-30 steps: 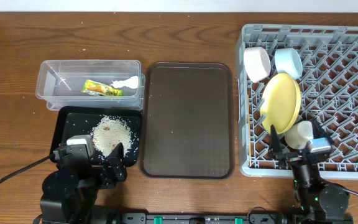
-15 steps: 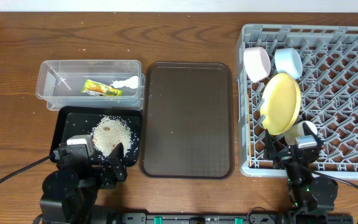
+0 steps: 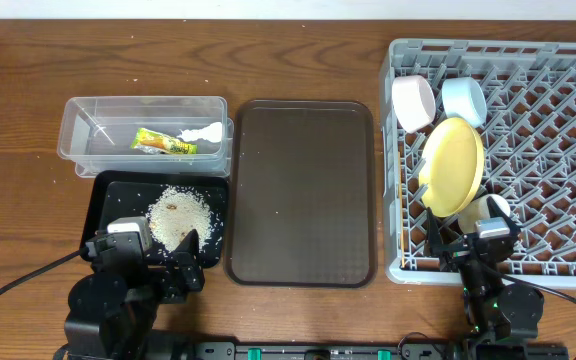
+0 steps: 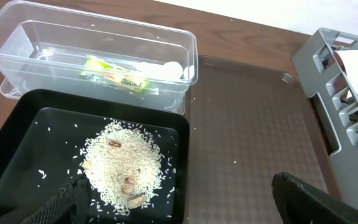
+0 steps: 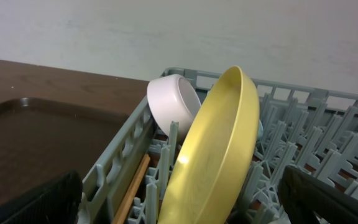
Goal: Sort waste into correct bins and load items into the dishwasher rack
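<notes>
Rack (image 3: pixel 558 120) stock, as I read it: plate (image 3: pixel 453 165), white bowl (image 3: pixel 414 103), blue bowl (image 3: pixel 463 100), cup (image 3: pixel 485 212), chopsticks (image 5: pixel 132 186), all inside. Wrapper (image 3: pixel 163 144) and tissue (image 3: pixel 203 132) in clear tub (image 3: pixel 76 125); rice (image 3: pixel 180 215) in black tray (image 3: pixel 113 205). Left gripper (image 4: pixel 179 202) and right gripper (image 5: pixel 182 202) both spread wide, holding nothing.

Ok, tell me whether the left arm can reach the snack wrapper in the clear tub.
Probably yes. The left tool hangs open over the black tray, the clear tub beyond it has no lid, and nothing covers the wrapper.
</notes>
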`<action>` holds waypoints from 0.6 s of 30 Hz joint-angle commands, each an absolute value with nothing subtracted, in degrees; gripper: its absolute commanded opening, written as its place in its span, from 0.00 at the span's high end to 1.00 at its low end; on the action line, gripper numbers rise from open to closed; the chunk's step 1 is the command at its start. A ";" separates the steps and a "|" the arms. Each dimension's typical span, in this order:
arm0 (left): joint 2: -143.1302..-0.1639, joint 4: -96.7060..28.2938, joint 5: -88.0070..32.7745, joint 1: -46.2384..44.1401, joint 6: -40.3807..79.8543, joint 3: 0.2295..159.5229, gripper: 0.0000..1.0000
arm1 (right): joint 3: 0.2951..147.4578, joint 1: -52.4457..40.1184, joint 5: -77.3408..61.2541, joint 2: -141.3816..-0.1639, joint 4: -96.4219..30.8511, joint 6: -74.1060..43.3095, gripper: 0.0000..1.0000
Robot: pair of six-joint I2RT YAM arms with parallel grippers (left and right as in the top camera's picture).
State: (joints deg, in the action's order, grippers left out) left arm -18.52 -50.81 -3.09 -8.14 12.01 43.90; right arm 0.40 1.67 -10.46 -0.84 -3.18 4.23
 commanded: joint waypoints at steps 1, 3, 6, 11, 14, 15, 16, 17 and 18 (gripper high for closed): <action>-18.35 -50.70 -3.46 -8.23 12.27 43.70 0.05 | 0.32 0.25 -9.67 -0.34 -3.44 4.99 0.01; -18.35 -50.70 -3.46 -8.23 12.29 43.70 0.05 | 0.32 0.25 -9.67 -0.34 -3.44 4.99 0.01; -18.35 -50.70 -3.46 -8.23 12.29 43.70 0.05 | 0.32 0.25 -9.67 -0.34 -3.44 4.99 0.01; -18.26 -52.69 -2.70 -8.03 10.92 43.48 0.05 | 0.32 0.25 -9.67 -0.34 -3.44 4.99 0.01; -18.04 -51.22 -1.96 -6.33 10.15 42.13 0.05 | 0.32 0.25 -9.67 -0.34 -3.44 4.99 0.01; -17.80 -49.98 -1.98 -5.08 9.37 41.12 0.05 | 0.32 0.25 -9.67 -0.34 -3.44 4.99 0.01; -17.45 -48.73 -2.00 -3.95 8.93 40.03 0.05 | 0.32 0.25 -9.67 -0.34 -3.42 4.99 0.01; -16.88 -47.07 -2.04 -2.81 8.62 38.65 0.05 | 0.32 0.25 -9.67 -0.34 -3.44 4.99 0.01; -15.90 -44.95 -2.26 -1.56 8.32 36.77 0.05 | 0.32 0.25 -9.67 -0.34 -3.42 4.99 0.01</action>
